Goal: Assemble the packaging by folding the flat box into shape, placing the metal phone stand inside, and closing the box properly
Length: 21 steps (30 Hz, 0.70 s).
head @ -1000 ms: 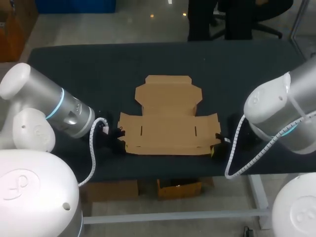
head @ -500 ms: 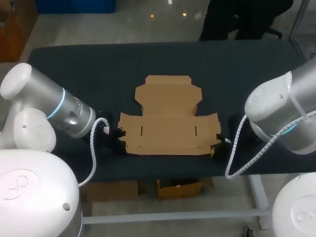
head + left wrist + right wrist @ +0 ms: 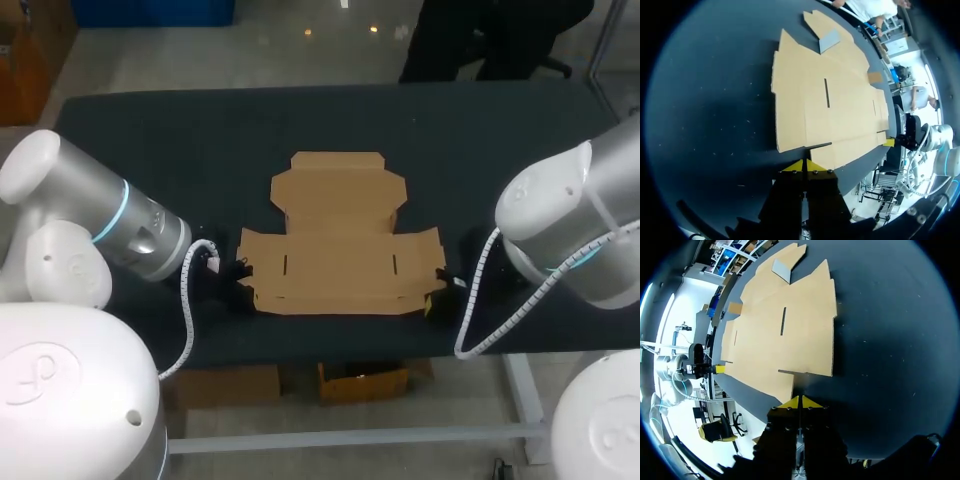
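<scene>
A flat brown cardboard box blank (image 3: pixel 340 265) lies unfolded on the dark table, its lid panel pointing to the far side. My left gripper (image 3: pixel 243 287) is low at the blank's front left corner. In the left wrist view its yellow tips (image 3: pixel 805 164) are shut, touching the edge of the cardboard (image 3: pixel 840 110) with nothing between them. My right gripper (image 3: pixel 432 300) mirrors it at the front right corner, shut (image 3: pixel 800 401) against the edge of the blank (image 3: pixel 790 335). No phone stand shows in any view.
The black table (image 3: pixel 200 150) stretches bare to the far side and to both sides of the blank. Its front edge (image 3: pixel 340 345) runs just on the near side of both grippers. A small side tab (image 3: pixel 781 270) near the lid panel stands up a little.
The blank has slid a few pixels to the left on the table. Both grippers stay shut at its front corners.
</scene>
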Each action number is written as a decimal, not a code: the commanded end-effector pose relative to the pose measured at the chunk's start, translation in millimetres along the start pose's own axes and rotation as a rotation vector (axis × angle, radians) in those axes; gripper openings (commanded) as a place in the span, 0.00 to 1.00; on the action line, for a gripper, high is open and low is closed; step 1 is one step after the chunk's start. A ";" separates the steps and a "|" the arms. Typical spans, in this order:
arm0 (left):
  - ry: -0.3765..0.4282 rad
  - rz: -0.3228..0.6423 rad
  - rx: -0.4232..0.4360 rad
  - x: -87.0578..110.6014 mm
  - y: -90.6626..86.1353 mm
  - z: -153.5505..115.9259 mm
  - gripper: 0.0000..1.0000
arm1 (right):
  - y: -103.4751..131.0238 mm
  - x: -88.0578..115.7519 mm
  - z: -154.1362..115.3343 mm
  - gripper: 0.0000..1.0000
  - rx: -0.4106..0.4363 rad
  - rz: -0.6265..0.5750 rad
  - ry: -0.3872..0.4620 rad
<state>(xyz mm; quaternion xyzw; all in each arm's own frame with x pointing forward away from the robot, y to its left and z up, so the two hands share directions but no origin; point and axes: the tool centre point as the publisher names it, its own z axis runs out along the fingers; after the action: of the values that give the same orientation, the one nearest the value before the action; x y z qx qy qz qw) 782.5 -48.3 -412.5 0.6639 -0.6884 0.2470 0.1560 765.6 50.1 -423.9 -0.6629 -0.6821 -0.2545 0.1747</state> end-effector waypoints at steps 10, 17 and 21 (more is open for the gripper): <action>0.004 0.004 0.005 1.8 -0.3 0.7 0.00 | 2.2 1.4 -0.7 0.00 0.002 -0.004 0.023; 0.005 0.002 0.015 1.7 0.0 -1.2 0.00 | 2.9 3.2 -2.3 0.00 0.001 -0.010 0.018; -0.005 0.001 0.022 2.9 -0.1 -1.4 0.00 | 2.9 4.0 -2.5 0.00 0.001 -0.010 0.016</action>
<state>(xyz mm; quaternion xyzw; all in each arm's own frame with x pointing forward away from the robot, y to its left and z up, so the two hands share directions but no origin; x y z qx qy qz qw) 784.3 -47.4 -410.0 0.6640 -0.6864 0.2548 0.1517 768.0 52.9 -420.1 -0.6583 -0.6842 -0.2592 0.1770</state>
